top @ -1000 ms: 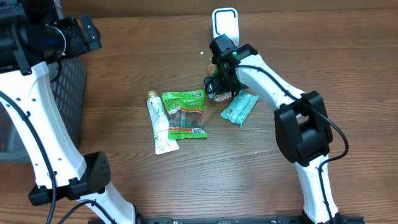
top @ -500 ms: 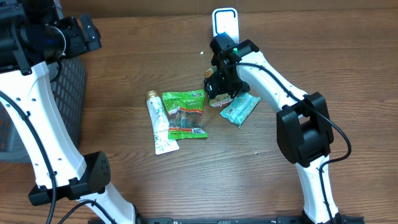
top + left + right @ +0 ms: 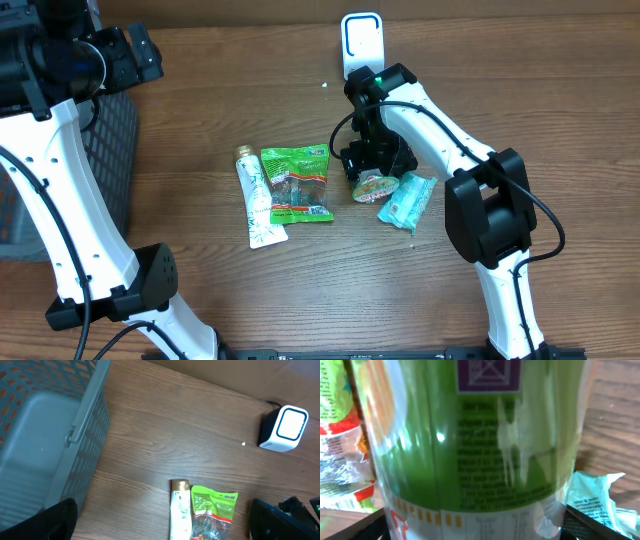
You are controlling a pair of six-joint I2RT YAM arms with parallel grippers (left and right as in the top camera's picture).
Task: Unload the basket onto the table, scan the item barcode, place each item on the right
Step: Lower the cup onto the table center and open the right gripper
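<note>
Seen from overhead, the right arm (image 3: 430, 120) reaches down over the green container (image 3: 372, 186). The container sits on the wooden surface (image 3: 520, 80) between the green snack bag (image 3: 296, 183) and the teal packet (image 3: 408, 200), just beside the packet and well apart from the white scanner (image 3: 361, 40). A tube (image 3: 258, 200) lies against the bag's left side.

In the left wrist view, the left fingers (image 3: 55, 520) stand wide apart with nothing between them, and a grey basket (image 3: 50, 425) is at the left.

In the right wrist view, the right fingers (image 3: 350, 527) are clamped on the container's sides.
</note>
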